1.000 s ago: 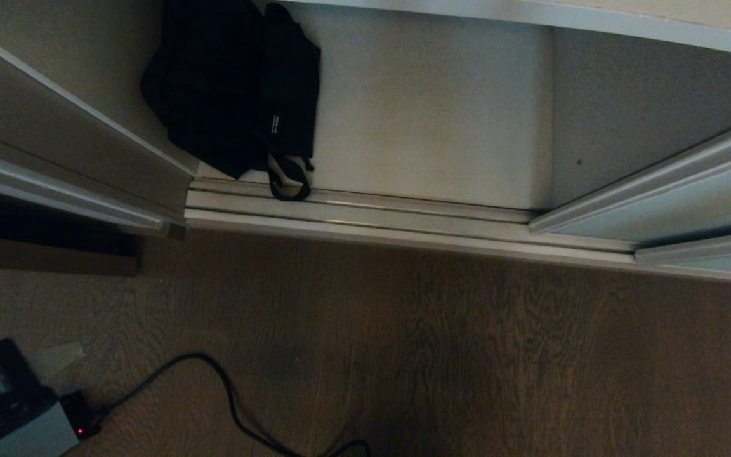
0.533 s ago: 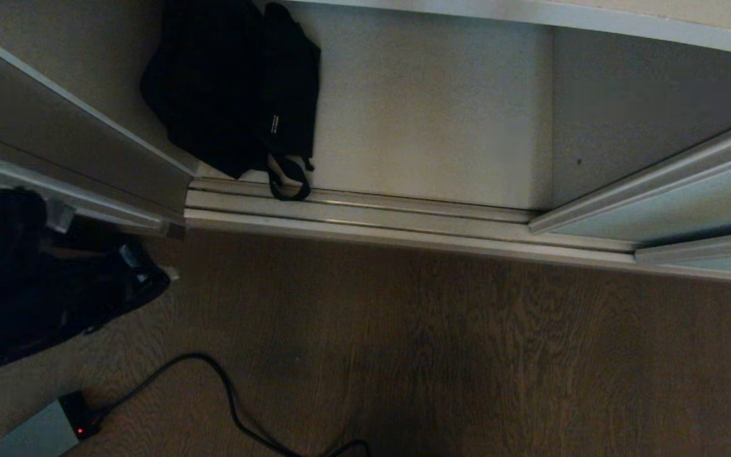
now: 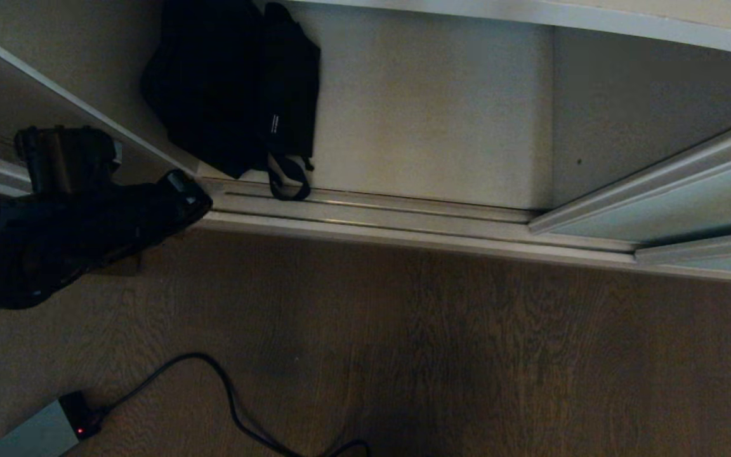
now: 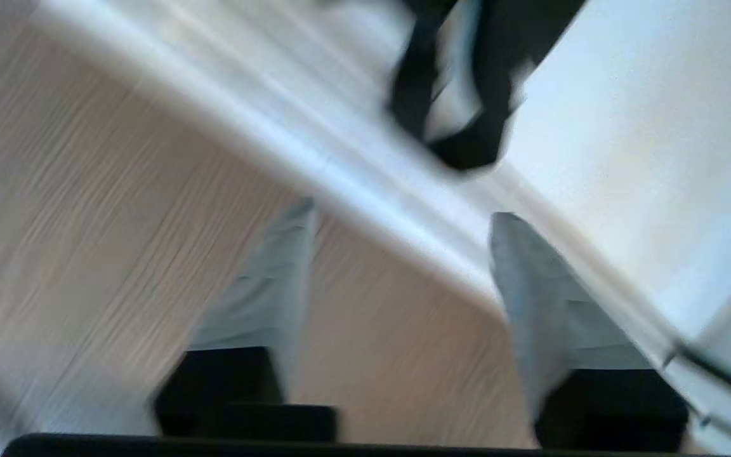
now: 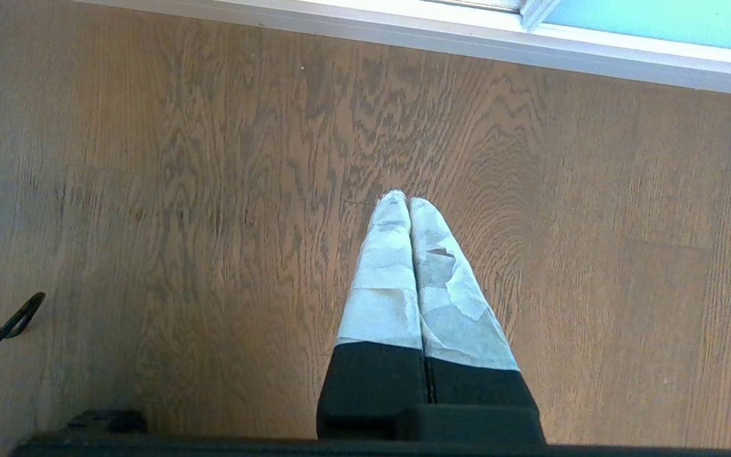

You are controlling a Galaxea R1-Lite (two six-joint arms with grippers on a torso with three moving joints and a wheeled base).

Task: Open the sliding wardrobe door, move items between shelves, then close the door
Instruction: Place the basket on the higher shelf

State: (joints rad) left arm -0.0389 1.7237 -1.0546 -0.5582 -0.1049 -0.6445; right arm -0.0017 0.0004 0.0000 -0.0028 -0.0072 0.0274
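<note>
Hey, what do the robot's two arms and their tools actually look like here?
The left arm is a bulky matte black housing. The left tool has two long tapering fingers wrapped in pale grey-white tape over black bases. The right tool matches: black blocks at the base and wrinkled, patchy pale tape up to rounded tips. No markings or cables show on either.

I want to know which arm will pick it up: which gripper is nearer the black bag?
The left. The left gripper is open over the floor at the wardrobe's track, just short of the black bag and its strap. The right gripper is shut, over bare floor away from the bag.
</note>
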